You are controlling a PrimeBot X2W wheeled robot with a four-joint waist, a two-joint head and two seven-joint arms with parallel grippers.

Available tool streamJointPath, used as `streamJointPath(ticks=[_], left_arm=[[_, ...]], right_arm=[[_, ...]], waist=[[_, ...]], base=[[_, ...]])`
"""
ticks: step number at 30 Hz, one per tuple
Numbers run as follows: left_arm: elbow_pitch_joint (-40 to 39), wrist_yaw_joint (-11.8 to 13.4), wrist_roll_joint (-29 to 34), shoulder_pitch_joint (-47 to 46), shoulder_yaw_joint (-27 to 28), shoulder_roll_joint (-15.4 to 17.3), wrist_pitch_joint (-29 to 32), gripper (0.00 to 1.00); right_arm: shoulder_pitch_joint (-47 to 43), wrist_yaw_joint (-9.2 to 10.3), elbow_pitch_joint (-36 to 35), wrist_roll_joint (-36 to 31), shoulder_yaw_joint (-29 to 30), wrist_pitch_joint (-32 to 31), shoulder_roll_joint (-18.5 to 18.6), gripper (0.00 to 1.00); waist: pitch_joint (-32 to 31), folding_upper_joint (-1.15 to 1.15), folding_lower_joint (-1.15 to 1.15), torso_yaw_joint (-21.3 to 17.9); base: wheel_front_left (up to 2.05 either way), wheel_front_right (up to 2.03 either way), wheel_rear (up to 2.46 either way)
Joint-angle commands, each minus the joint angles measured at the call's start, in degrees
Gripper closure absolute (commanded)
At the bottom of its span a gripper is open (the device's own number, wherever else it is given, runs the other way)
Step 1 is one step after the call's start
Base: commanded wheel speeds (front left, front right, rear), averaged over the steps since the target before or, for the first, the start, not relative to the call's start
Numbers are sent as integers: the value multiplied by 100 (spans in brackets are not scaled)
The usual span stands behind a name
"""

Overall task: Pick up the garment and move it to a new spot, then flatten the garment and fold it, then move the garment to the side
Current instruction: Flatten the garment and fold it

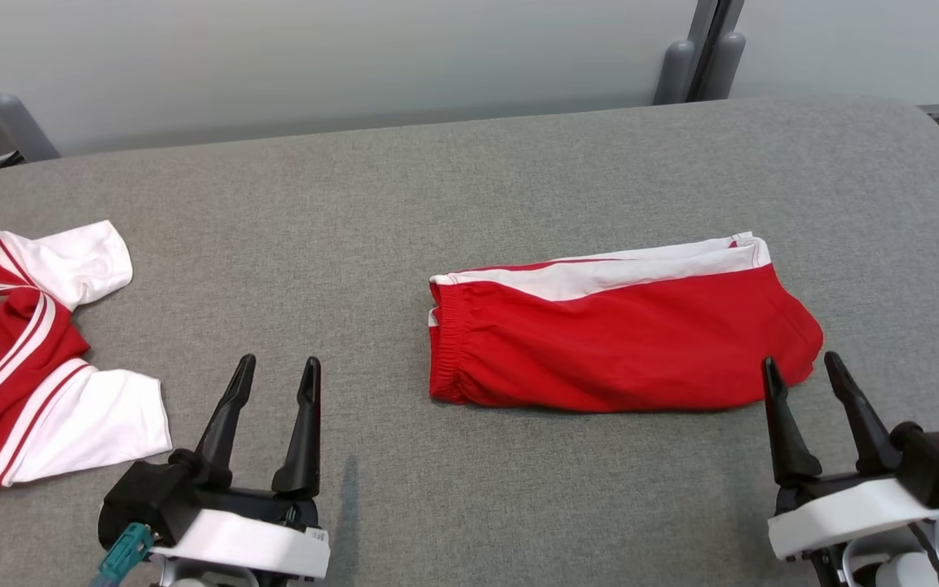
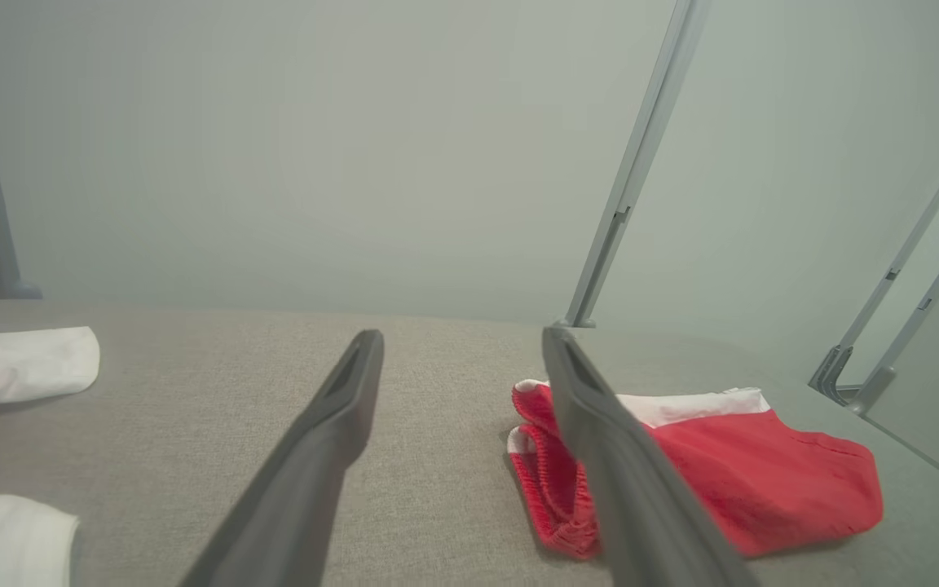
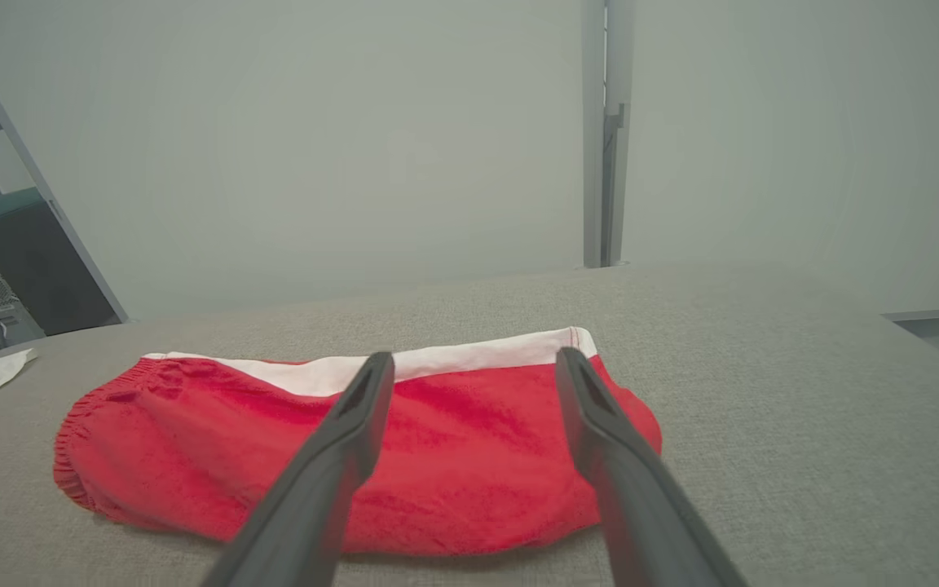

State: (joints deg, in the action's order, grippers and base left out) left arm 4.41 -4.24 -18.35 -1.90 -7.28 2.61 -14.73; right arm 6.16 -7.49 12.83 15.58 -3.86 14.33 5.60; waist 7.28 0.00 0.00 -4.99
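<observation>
Two garments are lying on the grey counter (image 1: pixel 469 187): one pair of folded red shorts (image 1: pixel 616 334) with a white band, sitting right of the middle, and one red-and-white shirt (image 1: pixel 21 359) running off the left edge, so it is hard to make out whole and may be a jersey. Two tools are hovering at the near edge, the left tool (image 1: pixel 278 368) over bare counter between the garments and the right tool (image 1: pixel 800 364) at the shorts' near right corner. Each is standing spread, pinching nothing.

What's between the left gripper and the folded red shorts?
Nothing: bare grey fabric tabletop runs from left gripper to folded red-and-white shorts, in the head view.
</observation>
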Motion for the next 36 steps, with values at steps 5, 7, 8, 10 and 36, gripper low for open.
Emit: streamJointPath(ticks=[5,7,8,10,36], left_arm=[[-92,-16,-27,-10,248,27,-27,0],[-85,-20,-20,3,246,27,-27,0],[-83,-21,-15,6,241,27,-27,0],[-79,-22,0,7,225,27,-27,0],[16,-87,160,-249,-76,27,-27,0]], right_arm=[[-116,0,-165,17,-132,67,-8,0],[-132,0,-153,31,-136,67,-20,0],[-135,0,-146,39,-133,67,-25,0],[-132,0,-121,77,-109,67,-37,0],[2811,0,4903,1104,911,-68,-67,0]], waist=[[-82,0,0,-45],[-100,0,0,-47],[-105,0,0,-44],[-108,0,0,-31],[239,0,0,372]], base=[[0,0,0],[0,0,0],[0,0,0],[0,0,0],[0,0,0]])
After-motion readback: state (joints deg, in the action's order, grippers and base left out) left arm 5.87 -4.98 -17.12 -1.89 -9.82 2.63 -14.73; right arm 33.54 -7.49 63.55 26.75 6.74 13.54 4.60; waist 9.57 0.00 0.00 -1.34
